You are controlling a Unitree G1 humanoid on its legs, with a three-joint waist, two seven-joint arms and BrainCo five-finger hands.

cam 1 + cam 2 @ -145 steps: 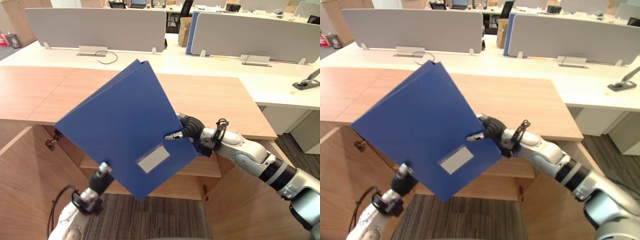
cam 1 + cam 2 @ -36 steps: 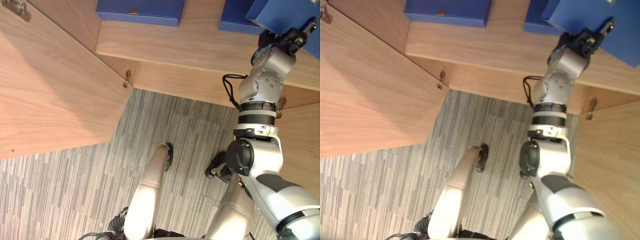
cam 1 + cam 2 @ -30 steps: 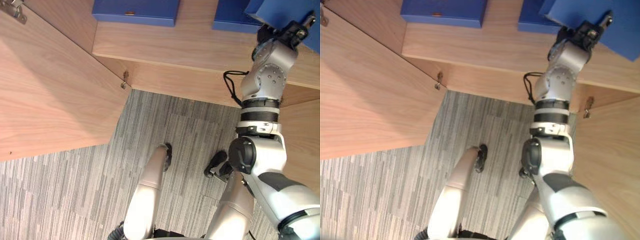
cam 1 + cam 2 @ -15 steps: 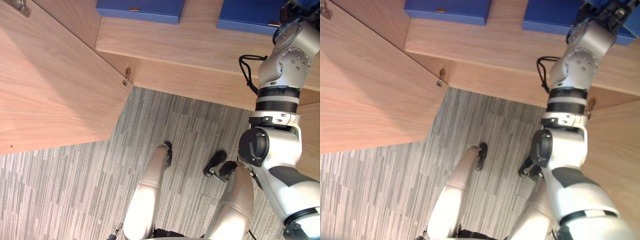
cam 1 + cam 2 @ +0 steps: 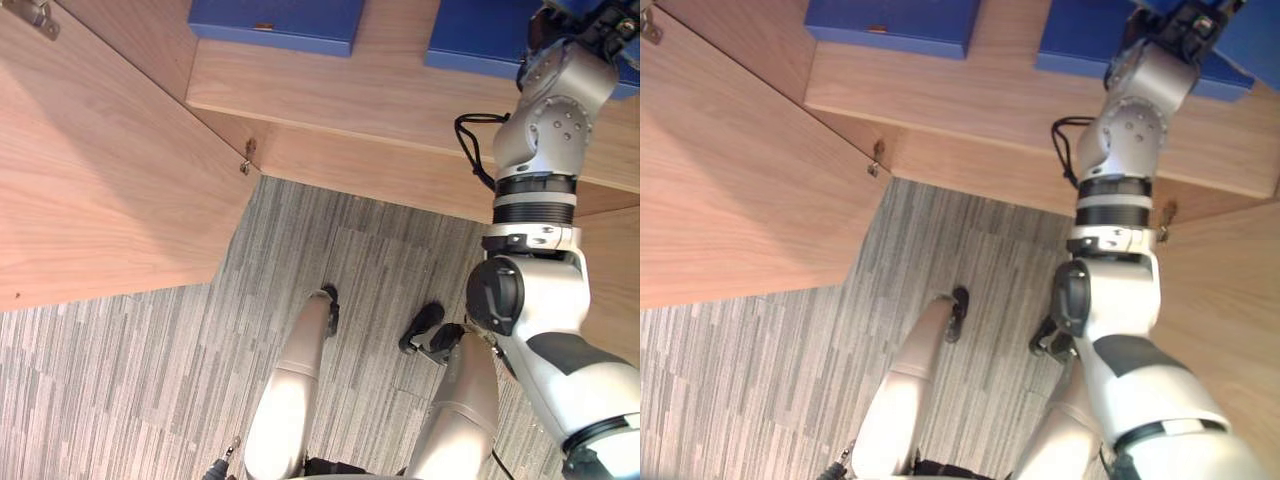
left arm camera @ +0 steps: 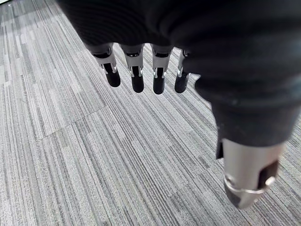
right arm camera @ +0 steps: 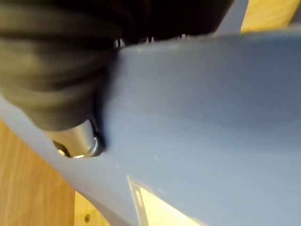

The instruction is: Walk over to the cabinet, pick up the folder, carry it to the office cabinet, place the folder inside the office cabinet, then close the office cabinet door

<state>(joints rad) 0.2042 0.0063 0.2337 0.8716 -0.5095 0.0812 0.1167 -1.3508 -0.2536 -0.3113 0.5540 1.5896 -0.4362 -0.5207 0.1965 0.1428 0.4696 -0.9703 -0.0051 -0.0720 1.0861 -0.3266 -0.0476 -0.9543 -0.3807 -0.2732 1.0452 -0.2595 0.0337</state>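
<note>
The blue folder (image 5: 1252, 42) is held up at the cabinet's shelf opening. My right hand (image 5: 1185, 25) is shut on it. In the right wrist view the folder's blue cover (image 7: 211, 117) lies close against the hand, with the thumb (image 7: 75, 141) pressed on its face and a white label (image 7: 155, 212) at the edge. My left hand (image 6: 136, 75) hangs open over the grey carpet, holding nothing.
Two other blue folders (image 5: 275, 20) (image 5: 475, 40) lie flat on the wooden shelf (image 5: 380, 90). The left cabinet door (image 5: 100, 170) stands open, and the right door (image 5: 1220, 300) is open beside my right arm. Striped grey carpet (image 5: 150, 380) lies below.
Earlier both hands held the folder above the cabinet top; now the view looks down and only the right hand holds it. Over the last second the right arm reached further into the shelf.
</note>
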